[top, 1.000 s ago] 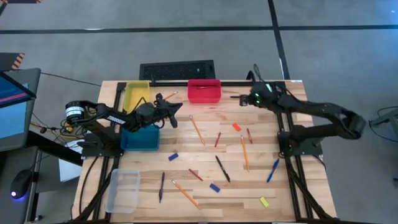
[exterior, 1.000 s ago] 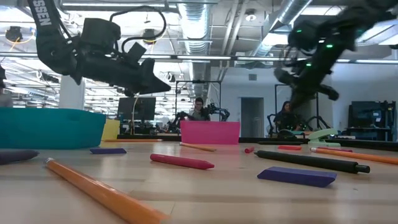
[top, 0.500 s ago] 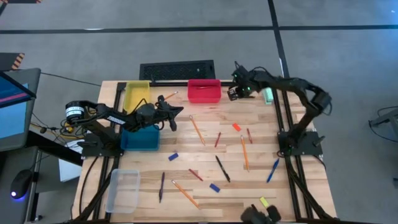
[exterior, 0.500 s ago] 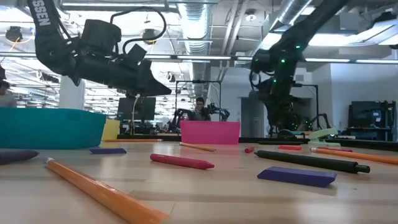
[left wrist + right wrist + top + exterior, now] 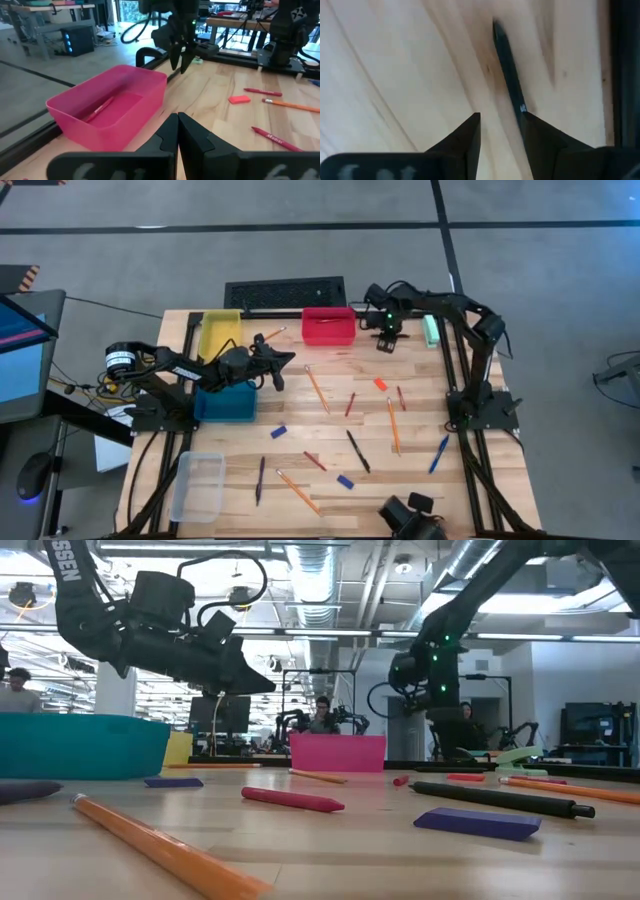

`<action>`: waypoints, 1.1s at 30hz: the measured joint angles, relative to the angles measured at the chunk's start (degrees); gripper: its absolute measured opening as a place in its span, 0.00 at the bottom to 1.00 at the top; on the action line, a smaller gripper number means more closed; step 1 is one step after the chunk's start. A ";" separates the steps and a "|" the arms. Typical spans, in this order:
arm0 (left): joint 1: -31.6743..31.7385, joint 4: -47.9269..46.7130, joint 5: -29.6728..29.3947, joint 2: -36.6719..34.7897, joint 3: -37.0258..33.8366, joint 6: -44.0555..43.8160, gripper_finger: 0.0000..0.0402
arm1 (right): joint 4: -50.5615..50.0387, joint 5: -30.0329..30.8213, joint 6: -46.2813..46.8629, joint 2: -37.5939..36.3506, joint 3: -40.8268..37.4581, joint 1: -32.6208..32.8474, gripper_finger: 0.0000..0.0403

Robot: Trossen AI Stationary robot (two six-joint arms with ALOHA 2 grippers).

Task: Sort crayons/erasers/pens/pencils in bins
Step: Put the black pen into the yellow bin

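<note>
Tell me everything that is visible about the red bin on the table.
The red bin is a small rectangular open tub, pink-red, of what looks like smooth plastic with a rolled rim. It stands upright at the table's far edge, between the yellow bin and the right gripper, which hangs apart from it. The left wrist view shows one thin reddish stick lying on its floor. Nothing else touches it.

Swung down to hover just beside the red bin (image 5: 329, 326): right gripper (image 5: 387, 341), fingers parted, now pointing down over a dark pen (image 5: 509, 75).
</note>
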 joint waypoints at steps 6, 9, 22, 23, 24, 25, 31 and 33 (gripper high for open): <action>-1.01 -0.23 0.00 0.00 0.00 0.04 0.00 | 1.29 0.80 -2.23 0.76 0.00 -1.66 0.38; -1.16 -0.21 0.00 0.00 0.00 0.04 0.00 | 2.49 0.93 -3.61 0.73 0.00 -2.49 0.39; -1.16 -1.61 0.00 -0.02 0.00 -0.09 0.00 | 5.74 0.52 -7.58 1.06 -0.63 -3.04 0.40; -1.16 -1.62 0.00 -0.02 0.00 -0.11 0.00 | 5.54 0.17 -7.53 1.06 -0.85 -2.86 0.40; -1.18 -1.66 0.00 -0.02 0.00 -0.12 0.00 | 5.45 -0.01 -7.52 1.06 -1.15 -2.77 0.40; -1.18 -1.68 0.00 -0.02 0.00 -0.13 0.00 | 5.53 -0.03 -7.56 1.06 -1.49 -2.72 0.39; -1.18 -1.77 0.00 -0.02 0.00 -0.13 0.00 | 6.91 -0.14 -7.81 1.04 -2.10 -2.78 0.39; -1.18 -1.77 0.00 -0.02 0.00 -0.13 0.00 | 6.86 -0.35 -7.79 1.04 -2.10 -2.96 0.39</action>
